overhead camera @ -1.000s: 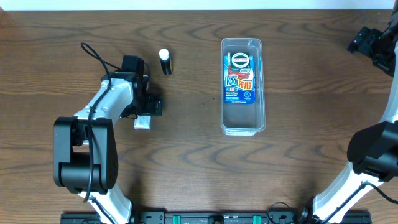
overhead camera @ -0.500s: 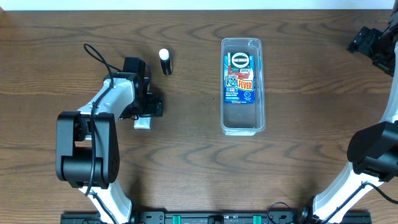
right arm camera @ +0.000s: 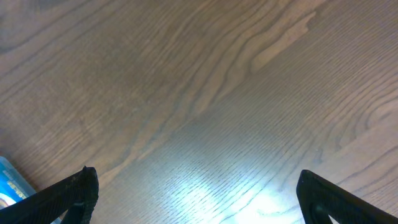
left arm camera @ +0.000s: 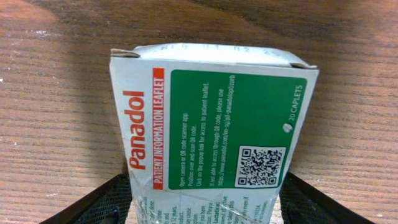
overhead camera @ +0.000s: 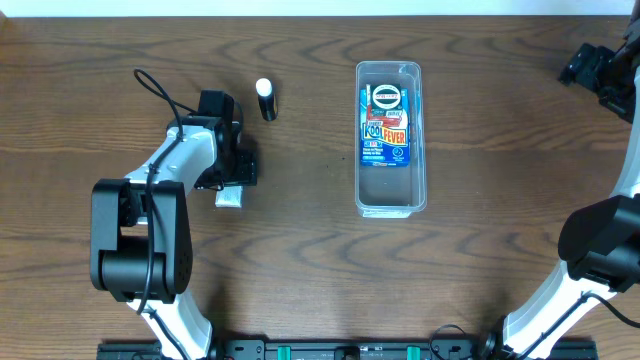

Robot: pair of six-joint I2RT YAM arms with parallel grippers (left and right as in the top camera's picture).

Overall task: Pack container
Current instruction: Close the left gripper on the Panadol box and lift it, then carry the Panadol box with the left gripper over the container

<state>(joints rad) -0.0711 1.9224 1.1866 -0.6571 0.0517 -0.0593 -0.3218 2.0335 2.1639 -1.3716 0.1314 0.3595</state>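
Observation:
The clear container (overhead camera: 391, 192) lies lengthwise right of centre, with a blue Kool Fever box (overhead camera: 385, 125) in its far half. A white and green Panadol box (left arm camera: 211, 124) lies flat on the wood at the left (overhead camera: 229, 197). My left gripper (left arm camera: 205, 205) is down over its near end, its black fingers (left arm camera: 115, 202) still closing beside the two long sides. Seen from overhead, the left gripper (overhead camera: 233, 178) covers part of that box. My right gripper (right arm camera: 196, 193) hangs open over bare wood, far off at the back right (overhead camera: 592, 68).
A small black tube with a white cap (overhead camera: 266, 99) lies behind the left gripper. A blue box corner (right arm camera: 9, 182) shows at the left edge of the right wrist view. Both arm bases stand at the table's near edge.
The left gripper's fingers have begun closing from wide open towards the sides of the Panadol box. The box, the container and the right arm have not moved.

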